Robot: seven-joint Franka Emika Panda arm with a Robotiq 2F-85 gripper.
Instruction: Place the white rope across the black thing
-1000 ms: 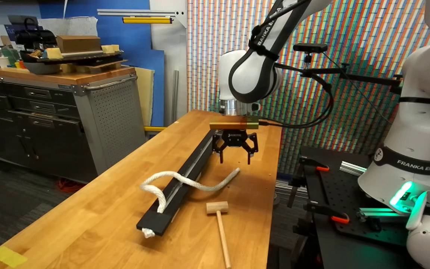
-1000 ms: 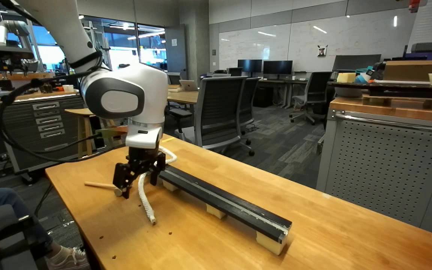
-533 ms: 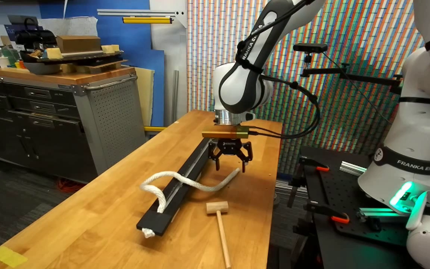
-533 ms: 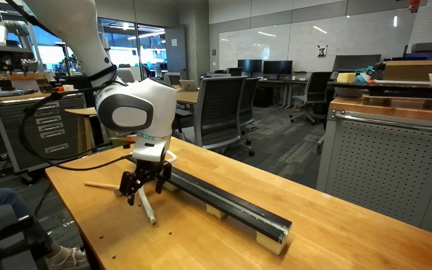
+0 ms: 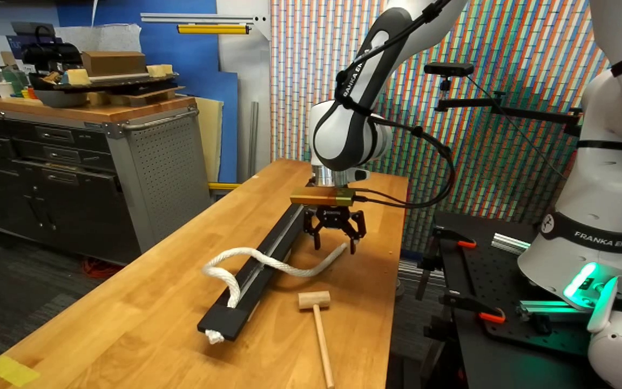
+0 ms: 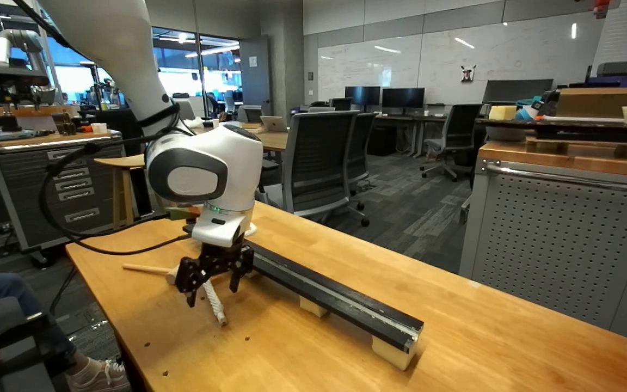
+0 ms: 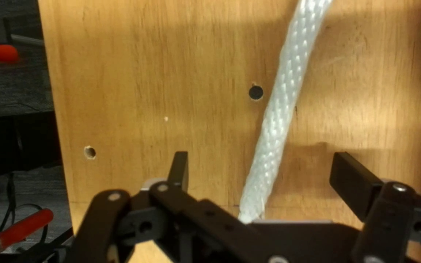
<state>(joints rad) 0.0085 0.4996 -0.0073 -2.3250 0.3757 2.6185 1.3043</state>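
Observation:
The white rope lies in a curve over the near part of the black bar. One end rests on the tabletop beside the bar. A small white tuft shows at the bar's near end. The bar also shows in an exterior view. My gripper is open and empty, pointing down over the rope's free end. In an exterior view the gripper hides part of the rope. In the wrist view the rope runs between the spread fingers, touching neither; its tip meets the gripper body's edge.
A wooden mallet lies on the table near the rope, also seen in an exterior view. Pale blocks hold the bar off the table. Yellow tape marks a table corner. The table's side edge shows in the wrist view.
My gripper has moved down and slightly towards the bar's side of the table, with its fingers staying open. The rope, bar and mallet have not moved.

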